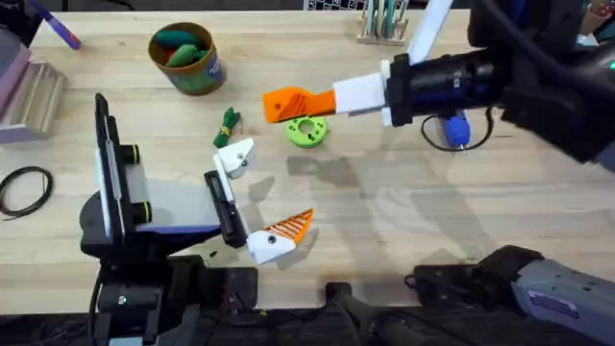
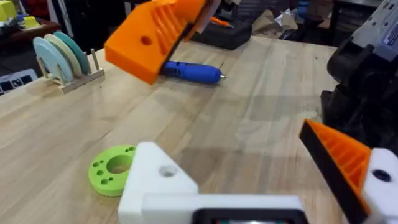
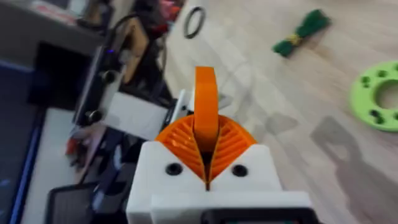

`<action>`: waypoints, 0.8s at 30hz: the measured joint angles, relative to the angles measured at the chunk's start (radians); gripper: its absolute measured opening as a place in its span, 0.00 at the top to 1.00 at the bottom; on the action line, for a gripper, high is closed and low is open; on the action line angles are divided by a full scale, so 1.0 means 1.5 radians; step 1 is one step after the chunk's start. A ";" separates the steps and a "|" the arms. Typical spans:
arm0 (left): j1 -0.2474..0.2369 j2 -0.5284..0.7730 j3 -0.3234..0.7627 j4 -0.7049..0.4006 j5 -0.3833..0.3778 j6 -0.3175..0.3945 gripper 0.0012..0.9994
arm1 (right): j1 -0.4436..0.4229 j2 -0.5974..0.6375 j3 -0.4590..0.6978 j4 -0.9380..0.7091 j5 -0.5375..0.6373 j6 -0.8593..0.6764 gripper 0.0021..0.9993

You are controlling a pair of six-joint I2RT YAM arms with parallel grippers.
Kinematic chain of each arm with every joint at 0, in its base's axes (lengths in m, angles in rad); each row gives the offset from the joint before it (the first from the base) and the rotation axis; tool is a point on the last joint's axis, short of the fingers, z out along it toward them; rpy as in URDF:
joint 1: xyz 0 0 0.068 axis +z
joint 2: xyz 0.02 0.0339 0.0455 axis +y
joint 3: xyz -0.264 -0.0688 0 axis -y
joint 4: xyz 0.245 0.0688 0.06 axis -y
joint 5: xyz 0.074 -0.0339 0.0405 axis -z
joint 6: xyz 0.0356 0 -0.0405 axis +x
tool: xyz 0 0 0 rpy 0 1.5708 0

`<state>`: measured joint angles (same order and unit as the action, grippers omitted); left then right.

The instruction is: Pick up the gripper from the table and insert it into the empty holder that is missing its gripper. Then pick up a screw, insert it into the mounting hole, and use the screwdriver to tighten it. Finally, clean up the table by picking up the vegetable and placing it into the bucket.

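Observation:
My right gripper (image 1: 288, 104) reaches in from the right and hangs above the table, its orange ribbed pads shut on the orange gripper (image 3: 205, 99), which stands up between them. The left gripper (image 1: 261, 195) is wide open. One of its fingers is the bare white holder (image 1: 235, 154) (image 2: 155, 180); the other finger carries an orange pad (image 1: 288, 229). The held piece is a little beyond the holder, not touching it. The dark green vegetable (image 1: 228, 125) (image 3: 303, 28) lies near the holder. The tan bucket (image 1: 184, 58) stands at the back left. The blue screwdriver (image 2: 189, 70) (image 1: 455, 128) lies partly under my right arm.
A lime-green ring disc (image 1: 307, 131) (image 2: 112, 169) lies just below the right gripper. A black cable loop (image 1: 26, 187) is at the left edge, a grey stepped stand (image 1: 34, 96) behind it. A wooden rack of discs (image 2: 59, 59) stands at the back.

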<state>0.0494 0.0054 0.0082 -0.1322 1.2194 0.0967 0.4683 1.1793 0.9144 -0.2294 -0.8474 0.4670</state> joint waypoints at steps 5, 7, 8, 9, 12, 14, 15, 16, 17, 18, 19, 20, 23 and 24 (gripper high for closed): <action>0.000 0.000 0.000 0.000 0.000 0.000 0.01 | -0.008 0.000 -0.074 0.136 -0.107 0.073 0.99; 0.000 0.000 0.000 0.000 0.000 0.000 0.01 | -0.019 0.000 -0.107 0.206 -0.143 0.114 0.99; 0.000 0.000 0.000 0.000 0.000 0.000 0.01 | -0.026 0.000 -0.123 0.246 -0.159 0.136 0.99; 0.000 0.000 0.000 0.000 0.000 0.000 0.01 | -0.034 0.000 -0.139 0.292 -0.174 0.163 0.99; 0.000 0.000 0.000 0.000 0.000 0.000 0.01 | -0.057 0.000 -0.183 0.440 -0.210 0.251 0.99; 0.000 0.000 0.000 0.000 0.000 0.000 0.01 | -0.070 0.000 -0.211 0.531 -0.226 0.313 0.99; 0.000 0.000 0.000 0.000 0.000 0.000 0.01 | -0.075 0.001 -0.223 0.565 -0.232 0.342 0.99; 0.000 0.000 0.000 0.000 0.000 0.000 0.01 | -0.078 0.003 -0.236 0.601 -0.239 0.374 0.99; 0.000 0.000 0.000 0.000 0.000 0.000 0.01 | -0.080 0.006 -0.247 0.628 -0.246 0.401 0.99; 0.000 0.000 0.000 0.000 0.000 0.000 0.01 | -0.081 0.012 -0.258 0.652 -0.253 0.427 0.99; 0.000 0.000 0.000 0.000 0.000 0.000 0.01 | -0.081 0.019 -0.267 0.668 -0.260 0.450 0.99; 0.000 0.000 0.000 0.000 0.000 0.000 0.01 | -0.081 0.029 -0.274 0.679 -0.269 0.472 0.99; 0.000 0.000 0.000 0.000 0.000 0.000 0.01 | -0.081 0.065 -0.284 0.687 -0.299 0.520 0.99; 0.000 0.000 0.000 0.000 0.000 0.000 0.01 | -0.081 0.077 -0.285 0.687 -0.309 0.531 0.99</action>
<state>0.0494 0.0052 0.0082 -0.1326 1.2198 0.0971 0.3462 1.2947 0.4871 0.8008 -1.3107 1.2634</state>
